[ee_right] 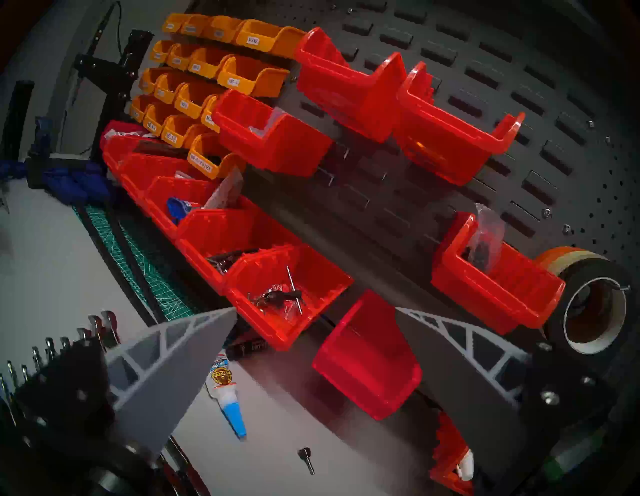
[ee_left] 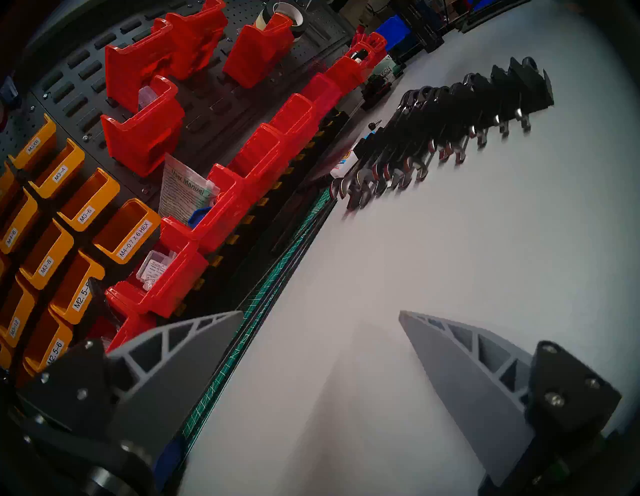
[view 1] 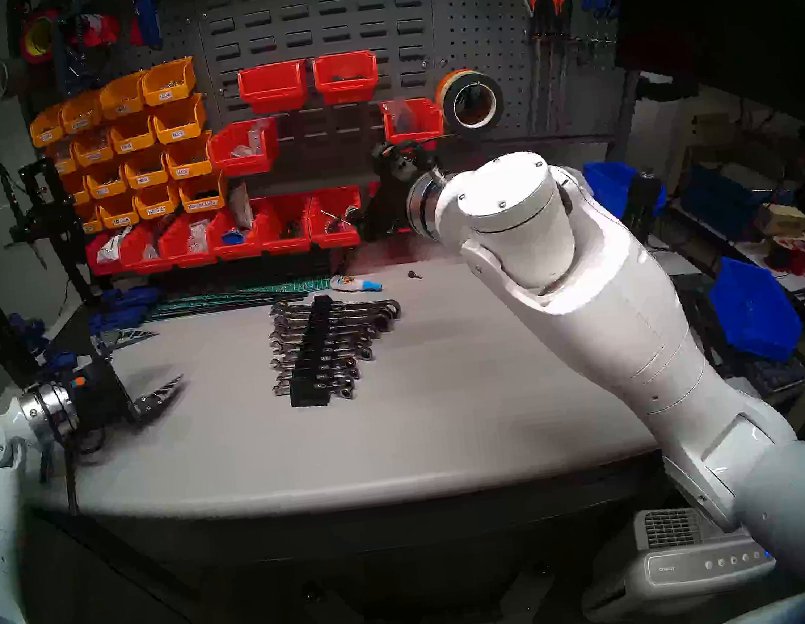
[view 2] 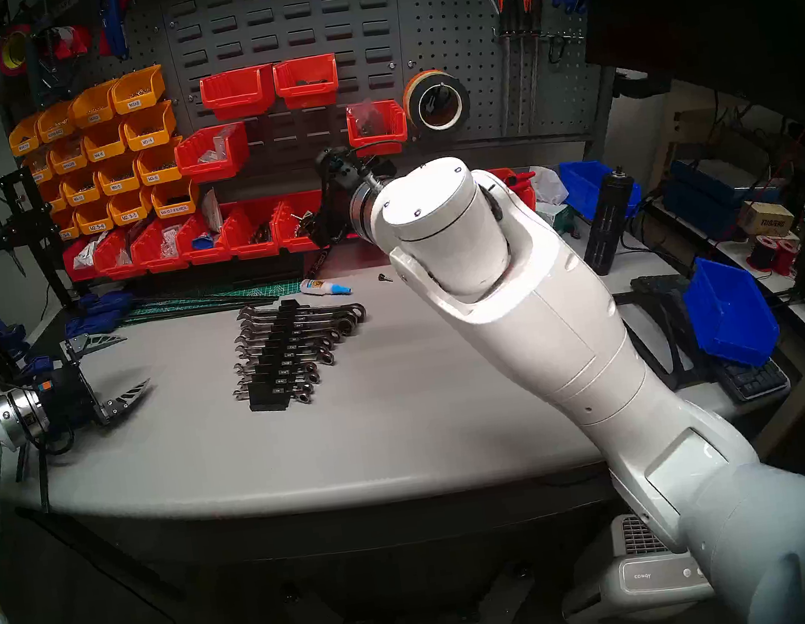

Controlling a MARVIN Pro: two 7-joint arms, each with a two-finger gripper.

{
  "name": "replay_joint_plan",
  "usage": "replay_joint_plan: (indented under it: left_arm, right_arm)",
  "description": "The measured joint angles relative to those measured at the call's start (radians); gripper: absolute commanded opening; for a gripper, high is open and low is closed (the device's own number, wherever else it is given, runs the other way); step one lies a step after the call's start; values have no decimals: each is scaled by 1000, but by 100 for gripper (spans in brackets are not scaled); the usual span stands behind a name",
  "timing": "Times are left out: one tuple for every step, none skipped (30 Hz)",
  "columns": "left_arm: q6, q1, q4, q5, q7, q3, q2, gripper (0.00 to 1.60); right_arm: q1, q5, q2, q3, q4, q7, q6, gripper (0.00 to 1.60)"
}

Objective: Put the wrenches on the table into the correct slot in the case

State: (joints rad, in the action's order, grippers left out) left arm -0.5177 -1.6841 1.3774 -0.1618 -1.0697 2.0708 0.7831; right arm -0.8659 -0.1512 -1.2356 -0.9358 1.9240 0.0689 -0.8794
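Looks done imo: wrenches [view 1: 337,332] all sit in the case [view 1: 313,360] mid-worktop [view 1: 454,424], none loose. Left gripper [view 1: 149,365] & right gripper [ee_right: 315,311] both spread wide, empty.

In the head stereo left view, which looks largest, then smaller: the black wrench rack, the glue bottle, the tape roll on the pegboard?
1. Wrench rack
2. Tape roll
3. Glue bottle
The tape roll hangs farther back, so its true size is unsure.

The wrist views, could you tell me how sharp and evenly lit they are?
Left wrist: the wrenches look smeared, the bin labels read clearly, the table is bright and washed out, with a soft shadow between the fingers. Right wrist: soft all over, dark toward the pegboard, and the rack is nearly black.
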Motion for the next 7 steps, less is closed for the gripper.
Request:
replay_joint_plan:
  left_arm:
    - [0, 0, 0, 0, 0, 0, 0, 160]
    - [0, 0, 0, 0, 0, 0, 0, 160]
    - [0, 0, 0, 0, 0, 0, 0, 160]
    - [0, 0, 0, 0, 0, 0, 0, 160]
    - [0, 0, 0, 0, 0, 0, 0, 160]
    - [0, 0, 0, 0, 0, 0, 0, 160]
    - [0, 0, 0, 0, 0, 0, 0, 160]
  right_arm:
    - [0, 0, 0, 0, 0, 0, 0, 160]
    - [0, 0, -1, 0, 0, -1, 0, 160]
    - [-1, 0, -1, -1, 0, -2, 0, 160]
    - [-1, 0, -1, -1, 0, -2, 0, 160]
    - [-1, 0, -2, -1, 1, -3, 1, 160]
    - [-2, 0, -2, -1, 1, -3, 1, 160]
    - [-2, 0, -2, -1, 1, -4, 1, 160]
